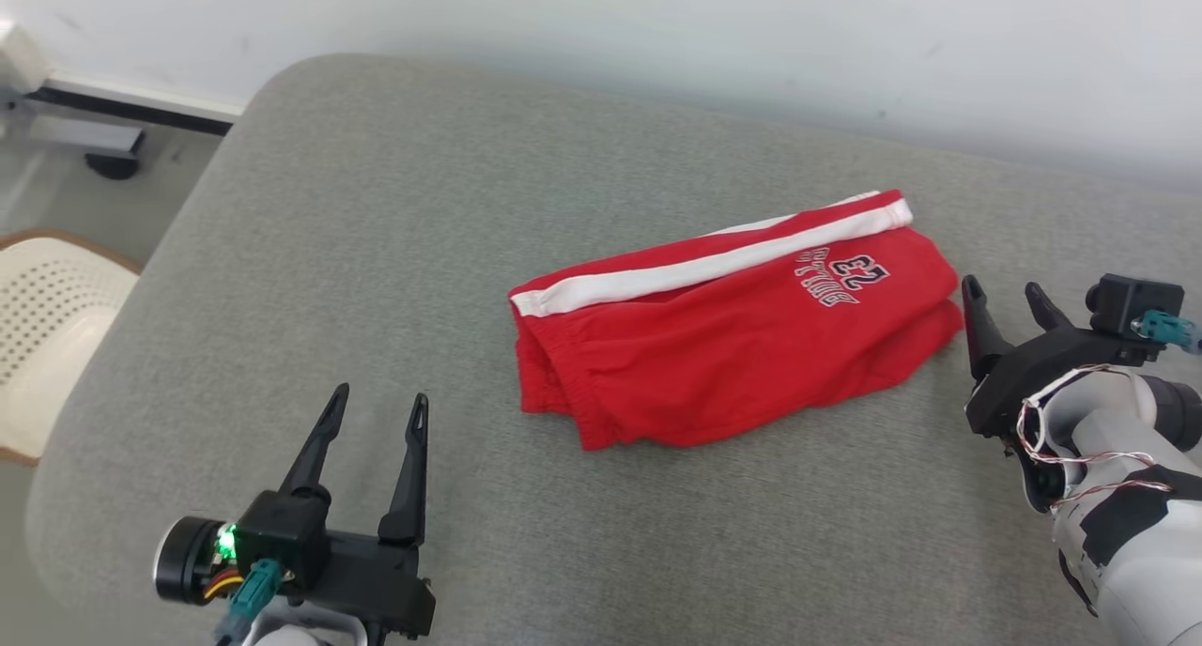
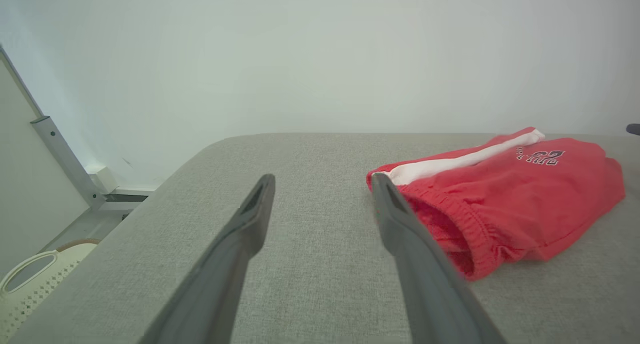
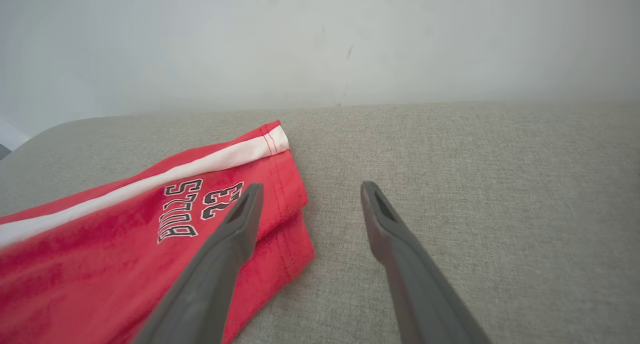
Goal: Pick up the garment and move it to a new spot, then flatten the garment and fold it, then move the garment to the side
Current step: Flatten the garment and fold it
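The garment [image 1: 723, 331] is a pair of red shorts with a white side stripe and a "23" print, lying folded on the grey cushioned surface [image 1: 376, 252]. Its elastic waistband end [image 2: 450, 224] faces my left gripper, and its hem end [image 3: 285, 184] faces my right one. My left gripper [image 1: 376, 407] stands open at the lower left, apart from the cloth, with nothing between its fingers [image 2: 322, 184]. At the right, just off the hem, my right gripper [image 1: 1003, 294] is open and empty as well [image 3: 310, 189].
A pale wall [image 1: 657, 26] runs behind the cushioned surface. Off its left edge stands a cream perforated chair or basket [image 1: 47, 317], with a low metal frame on the floor [image 1: 122, 111] farther back. Bare grey fabric lies all around the shorts.
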`<state>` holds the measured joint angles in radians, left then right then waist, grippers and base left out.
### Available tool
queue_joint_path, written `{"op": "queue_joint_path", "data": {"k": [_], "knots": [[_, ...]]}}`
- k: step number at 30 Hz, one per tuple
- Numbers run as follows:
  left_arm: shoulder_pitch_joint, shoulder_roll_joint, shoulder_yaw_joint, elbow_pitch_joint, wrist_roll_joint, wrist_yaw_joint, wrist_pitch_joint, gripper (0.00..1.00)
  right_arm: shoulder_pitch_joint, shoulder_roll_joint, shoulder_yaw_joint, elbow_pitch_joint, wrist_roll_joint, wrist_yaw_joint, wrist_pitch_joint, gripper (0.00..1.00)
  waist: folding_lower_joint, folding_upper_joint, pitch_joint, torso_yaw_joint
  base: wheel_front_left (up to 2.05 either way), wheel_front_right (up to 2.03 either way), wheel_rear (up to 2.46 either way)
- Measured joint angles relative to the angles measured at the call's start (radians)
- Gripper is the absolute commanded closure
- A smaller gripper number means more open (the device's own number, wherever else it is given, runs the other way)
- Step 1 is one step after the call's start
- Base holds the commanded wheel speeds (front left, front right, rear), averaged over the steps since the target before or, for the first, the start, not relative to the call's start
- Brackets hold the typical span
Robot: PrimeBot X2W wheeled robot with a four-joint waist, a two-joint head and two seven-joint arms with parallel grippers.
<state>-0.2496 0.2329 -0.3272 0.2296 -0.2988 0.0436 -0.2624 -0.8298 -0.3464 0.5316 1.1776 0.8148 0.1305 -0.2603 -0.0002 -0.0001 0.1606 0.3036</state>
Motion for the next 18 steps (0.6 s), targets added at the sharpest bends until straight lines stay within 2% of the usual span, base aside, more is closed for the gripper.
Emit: {"op": "queue_joint_path", "data": {"k": [13,17,18], "knots": [[0.026,-0.041,0.020,-0.007,0.013,-0.032,0.000,0.00,-0.022,-0.003,-0.051,0.102,-0.045,0.000,0.000,0.00,0.0002,0.0000,0.032,0.094,0.00,0.00,0.00],[0.026,-0.050,0.037,0.000,0.024,-0.035,0.000,0.00,-0.003,0.011,-0.055,0.109,-0.060,0.000,0.032,0.02,0.0002,0.0001,0.044,0.107,0.00,0.00,0.00],[0.026,-0.051,0.042,0.002,0.025,-0.035,0.000,0.00,0.000,0.016,-0.057,0.109,-0.061,0.000,0.032,0.56,0.0003,0.0001,0.044,0.107,0.00,0.00,0.00]]}}
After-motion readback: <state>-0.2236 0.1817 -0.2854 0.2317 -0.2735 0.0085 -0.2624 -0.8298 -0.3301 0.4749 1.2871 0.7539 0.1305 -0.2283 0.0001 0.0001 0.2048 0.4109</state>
